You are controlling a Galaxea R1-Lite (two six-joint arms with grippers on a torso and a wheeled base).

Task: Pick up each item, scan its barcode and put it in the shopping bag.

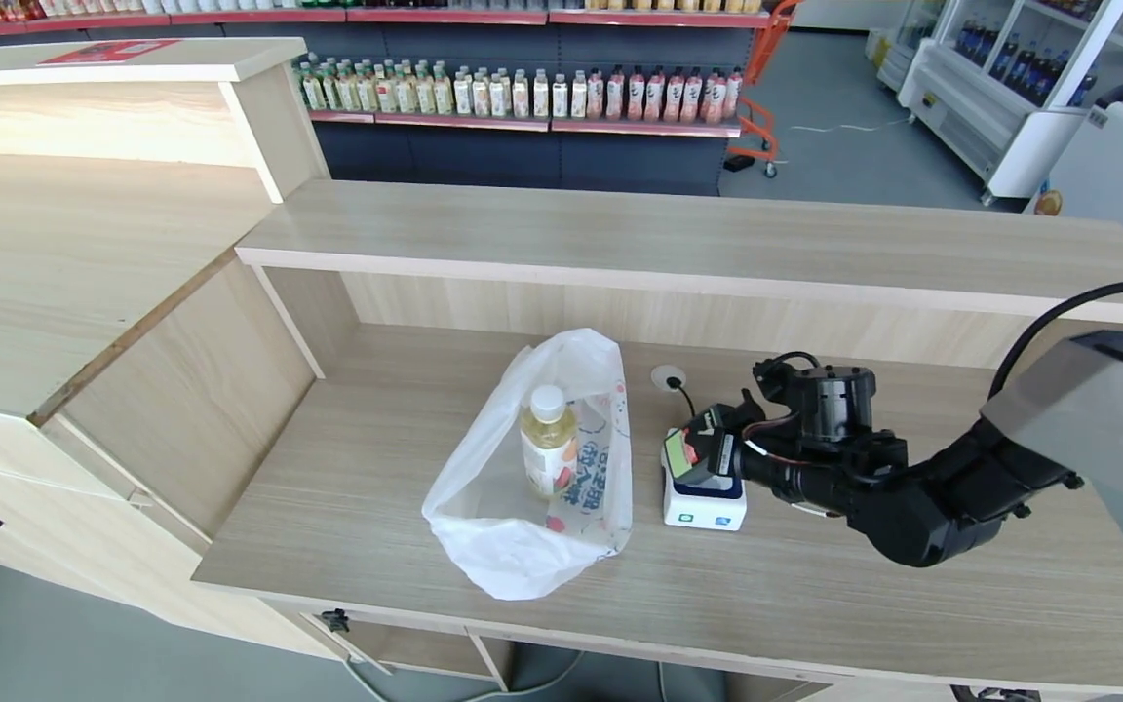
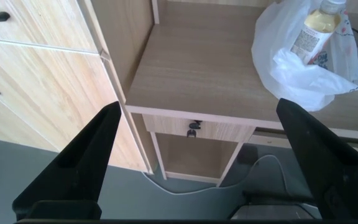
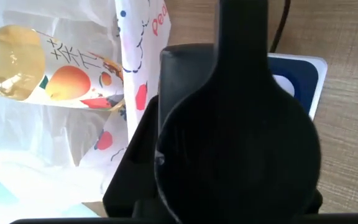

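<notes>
The counter (image 1: 815, 585) carries a white shopping bag (image 1: 513, 546), lying open with one drink bottle (image 1: 549, 453) already inside. The scanner (image 1: 705, 507) stands just beside the bag. The right gripper (image 1: 713, 444) pinches a small dark pack (image 1: 686, 453) directly above the scanner. Judged mid-scan, with bagging still outstanding. The left gripper (image 2: 197, 106) hangs off the counter's near edge, claw spread and holding nothing.

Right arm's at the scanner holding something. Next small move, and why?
Probably lift the right gripper up off the scanner: its small item hangs over the scanner, and the bag lies open alongside, bottle inside.
</notes>
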